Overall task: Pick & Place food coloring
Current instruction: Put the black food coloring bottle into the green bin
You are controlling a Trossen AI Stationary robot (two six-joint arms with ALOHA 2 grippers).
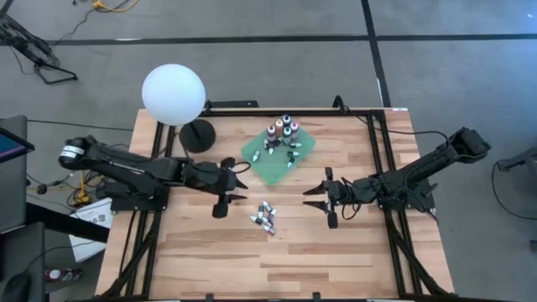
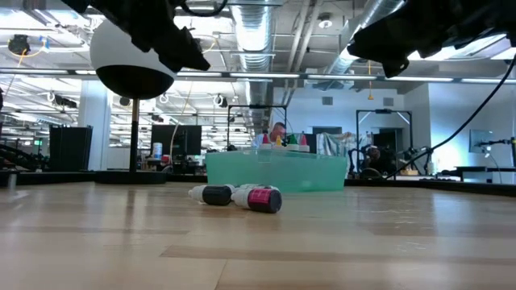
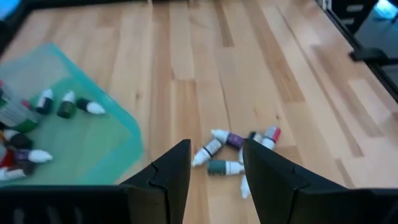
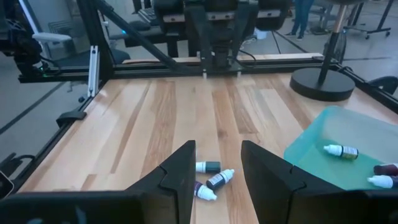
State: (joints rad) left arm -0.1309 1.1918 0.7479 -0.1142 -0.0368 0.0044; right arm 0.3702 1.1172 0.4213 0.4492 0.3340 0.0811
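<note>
High view: left gripper and right gripper both reach inward above the wooden table, fingers parted, grasping nothing. Between them lies a loose cluster of food coloring bottles, about seven. Farther back, a green tray holds about five upright bottles and several lying ones. One white globe lamp stands far left.
</note>
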